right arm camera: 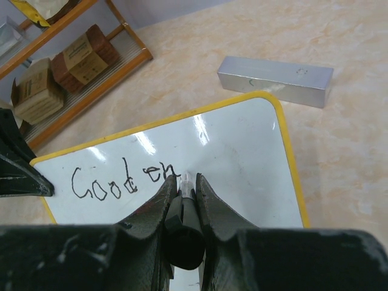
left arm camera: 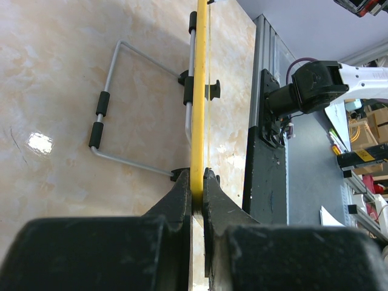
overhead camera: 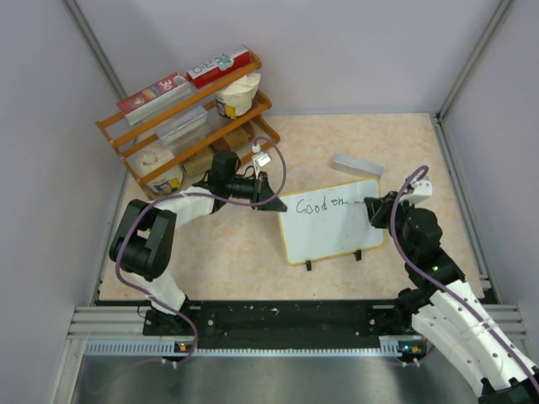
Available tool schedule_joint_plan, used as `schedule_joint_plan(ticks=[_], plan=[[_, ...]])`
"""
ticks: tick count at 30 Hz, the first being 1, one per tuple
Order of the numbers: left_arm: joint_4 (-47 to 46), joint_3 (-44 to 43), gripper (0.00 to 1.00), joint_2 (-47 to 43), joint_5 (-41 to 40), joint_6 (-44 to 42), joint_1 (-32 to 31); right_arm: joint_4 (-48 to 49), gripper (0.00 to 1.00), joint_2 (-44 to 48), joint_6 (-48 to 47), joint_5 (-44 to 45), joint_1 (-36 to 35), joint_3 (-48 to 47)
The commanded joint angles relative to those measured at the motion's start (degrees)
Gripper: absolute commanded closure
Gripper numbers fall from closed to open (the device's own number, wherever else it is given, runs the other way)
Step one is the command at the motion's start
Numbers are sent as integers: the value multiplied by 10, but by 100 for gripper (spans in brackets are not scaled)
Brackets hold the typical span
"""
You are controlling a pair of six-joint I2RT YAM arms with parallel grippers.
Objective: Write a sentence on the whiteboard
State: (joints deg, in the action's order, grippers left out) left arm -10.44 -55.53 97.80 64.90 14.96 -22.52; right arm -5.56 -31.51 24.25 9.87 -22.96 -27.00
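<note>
Marble tabletop [right arm camera: 339,151]; sentence [right arm camera: 124,182], second word unclear

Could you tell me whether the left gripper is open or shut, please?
Shut: the left gripper has its jaws pinched on the yellow edge of the whiteboard.

Beige marble-look tabletop [overhead camera: 227,252], grey walls [overhead camera: 354,50], wooden rack [overhead camera: 194,87]

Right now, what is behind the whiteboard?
Behind the white yellow-framed board, a bent grey wire stand with black sleeves reaches the beige table. The board's rear face is hidden.
</note>
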Motion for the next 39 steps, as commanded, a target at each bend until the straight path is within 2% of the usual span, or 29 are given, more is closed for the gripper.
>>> schedule_joint_plan(ticks=[1,18,39], plan=[[34,9,100,19,8,-64,-26,15,100,0,4,23,8,-23],[34,9,100,18,8,-64,-27,48,100,-13,10,-17,8,-26],[36,9,100,18,7,-65,-28,-1,100,0,8,-27,8,-8]])
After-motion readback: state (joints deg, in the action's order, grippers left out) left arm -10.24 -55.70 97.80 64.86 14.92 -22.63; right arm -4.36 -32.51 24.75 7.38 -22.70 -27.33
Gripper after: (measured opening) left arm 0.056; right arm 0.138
